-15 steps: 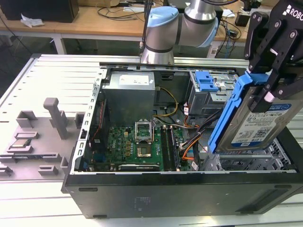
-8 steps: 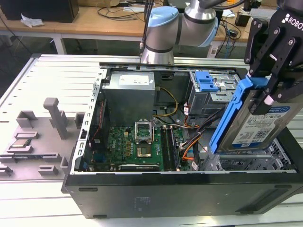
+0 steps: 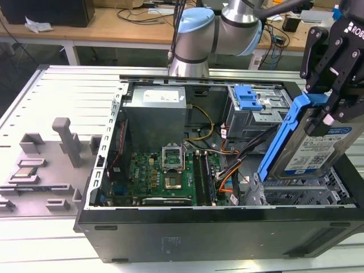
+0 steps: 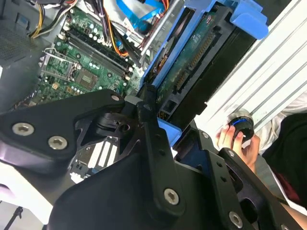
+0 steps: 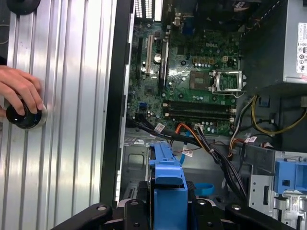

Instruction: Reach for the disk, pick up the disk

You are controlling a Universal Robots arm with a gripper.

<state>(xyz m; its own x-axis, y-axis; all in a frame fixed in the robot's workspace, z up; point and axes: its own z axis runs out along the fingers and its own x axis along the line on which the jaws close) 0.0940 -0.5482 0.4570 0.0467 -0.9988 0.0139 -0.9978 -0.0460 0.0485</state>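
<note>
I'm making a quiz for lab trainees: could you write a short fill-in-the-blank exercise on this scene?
1. The gripper is shut on the ____, which is tilted above the open computer case.
2. The bracket along the held item's edge is coloured ____.
3. In the first wrist view, a person's hand rests on a round black ____ on the ribbed metal table.
4. The green motherboard lies ____ the case.

Missing words: disk; blue; knob; inside
</note>
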